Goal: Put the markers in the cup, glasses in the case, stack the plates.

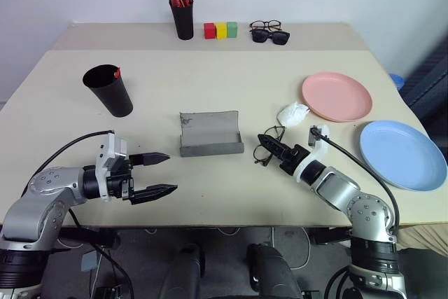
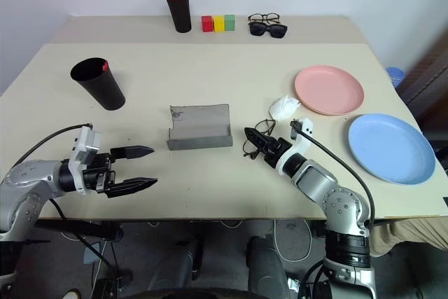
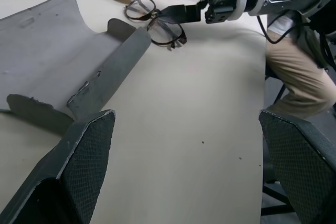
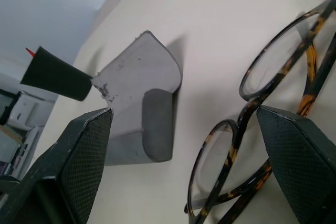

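The glasses [image 4: 273,72], thin brown-mottled rims with clear lenses, lie folded on the table right of the case [image 1: 210,134]. The grey case lies open, its lid standing up. My right gripper [image 1: 268,143] is open and low over the glasses, one finger [image 3: 176,13] at the rim. My left gripper [image 1: 171,171] hovers open and empty near the front edge, left of the case. The black cup [image 1: 108,89] stands at the left with a red marker tip [image 1: 117,73] at its rim. The pink plate [image 1: 336,96] and blue plate [image 1: 402,153] lie side by side at the right.
A white crumpled wad [image 1: 292,112] lies between the glasses and the pink plate. On the back shelf stand a pen pot [image 1: 183,15] with red markers, three coloured blocks [image 1: 220,30] and dark sunglasses [image 1: 270,36]. A person's leg [image 3: 294,77] is beside the table's right edge.
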`<state>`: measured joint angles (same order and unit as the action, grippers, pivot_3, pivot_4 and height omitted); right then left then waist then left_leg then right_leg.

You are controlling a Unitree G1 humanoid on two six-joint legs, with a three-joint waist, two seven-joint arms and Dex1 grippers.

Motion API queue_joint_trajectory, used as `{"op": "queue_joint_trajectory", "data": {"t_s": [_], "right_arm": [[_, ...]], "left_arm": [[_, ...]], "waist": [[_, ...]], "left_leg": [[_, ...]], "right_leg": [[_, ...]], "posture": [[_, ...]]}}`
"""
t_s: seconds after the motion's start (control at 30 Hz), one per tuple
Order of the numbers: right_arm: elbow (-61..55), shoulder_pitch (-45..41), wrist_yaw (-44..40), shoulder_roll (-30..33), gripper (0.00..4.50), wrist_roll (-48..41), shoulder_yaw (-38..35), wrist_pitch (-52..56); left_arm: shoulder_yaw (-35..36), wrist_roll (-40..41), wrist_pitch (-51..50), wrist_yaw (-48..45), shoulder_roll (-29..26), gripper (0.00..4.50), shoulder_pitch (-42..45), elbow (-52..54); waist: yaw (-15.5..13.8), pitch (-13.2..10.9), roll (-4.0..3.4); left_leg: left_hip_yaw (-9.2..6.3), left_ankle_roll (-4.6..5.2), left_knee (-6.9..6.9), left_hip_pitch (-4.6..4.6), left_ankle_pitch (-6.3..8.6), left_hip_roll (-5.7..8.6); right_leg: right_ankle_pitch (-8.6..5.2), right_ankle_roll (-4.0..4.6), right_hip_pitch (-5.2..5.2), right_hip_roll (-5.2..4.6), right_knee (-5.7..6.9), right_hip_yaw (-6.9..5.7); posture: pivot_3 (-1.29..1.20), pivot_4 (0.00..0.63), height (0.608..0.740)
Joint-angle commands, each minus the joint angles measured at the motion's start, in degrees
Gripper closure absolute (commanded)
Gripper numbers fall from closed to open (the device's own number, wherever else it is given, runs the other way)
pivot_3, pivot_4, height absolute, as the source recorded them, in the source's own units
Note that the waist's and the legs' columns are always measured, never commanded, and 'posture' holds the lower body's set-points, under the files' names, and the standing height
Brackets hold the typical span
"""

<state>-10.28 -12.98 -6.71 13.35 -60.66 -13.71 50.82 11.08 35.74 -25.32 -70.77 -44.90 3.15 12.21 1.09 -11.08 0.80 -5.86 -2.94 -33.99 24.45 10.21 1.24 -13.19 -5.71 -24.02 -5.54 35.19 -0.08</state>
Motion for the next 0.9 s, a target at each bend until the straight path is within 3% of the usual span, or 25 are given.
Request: {"op": "queue_joint_trajectory", "data": {"t_s": [0.03,0.07,0.13,0.37,0.67,0.9], "right_arm": [[0.83,-1.76,-1.24,-0.26,0.06,1.03,0.14,-0.73],[1.20,-1.98,-1.39,-0.35,0.06,1.47,0.24,-0.86],[1.85,-2.38,-1.76,-0.44,0.90,2.17,0.35,-1.02],[2.70,-3.13,-2.56,-0.56,4.43,4.15,0.07,-0.95],[0.23,-3.85,-2.72,1.09,4.43,4.25,-1.52,-0.38],[-2.75,-13.53,-12.51,9.90,4.43,4.54,1.67,1.00]], "left_arm": [[2.41,1.46,0.57,0.50,-0.52,0.00,-0.78,2.31],[2.69,1.53,0.52,0.56,-0.58,0.00,-1.08,2.52],[3.23,1.71,0.30,0.79,-0.67,0.00,-1.55,2.99],[4.02,2.41,-0.30,2.00,-0.90,0.00,-2.68,4.53],[3.50,2.69,-0.11,2.58,-0.70,0.00,-3.18,4.95],[2.54,2.77,-0.31,2.65,-0.54,0.00,-2.20,4.56]], "waist": [[0.00,0.00,0.00],[-0.03,0.00,0.00],[-0.06,0.00,0.00],[-0.03,0.00,0.01],[-0.09,0.00,0.00],[0.15,-0.05,-0.08]], "left_leg": [[0.01,0.00,0.00,0.00,0.00,0.00],[0.00,0.00,0.00,0.00,0.00,0.00],[0.00,0.00,0.00,0.00,0.00,0.00],[0.03,0.00,0.00,0.02,0.00,0.00],[0.04,0.00,0.00,0.03,0.00,0.00],[0.13,0.00,0.00,0.03,0.00,-0.02]], "right_leg": [[0.00,0.00,0.00,0.00,0.00,0.00],[0.00,0.01,-0.01,0.00,0.00,0.00],[0.00,0.00,-0.01,0.00,0.00,0.00],[0.00,0.01,-0.02,0.00,-0.01,0.01],[0.01,0.01,-0.03,0.00,-0.01,0.01],[0.02,0.02,-0.08,0.00,0.00,0.03]], "posture": [[0.00,0.150,0.740],[0.00,0.150,0.740],[0.00,0.150,0.740],[0.00,0.150,0.740],[0.00,0.150,0.740],[0.00,0.150,0.740]]}}
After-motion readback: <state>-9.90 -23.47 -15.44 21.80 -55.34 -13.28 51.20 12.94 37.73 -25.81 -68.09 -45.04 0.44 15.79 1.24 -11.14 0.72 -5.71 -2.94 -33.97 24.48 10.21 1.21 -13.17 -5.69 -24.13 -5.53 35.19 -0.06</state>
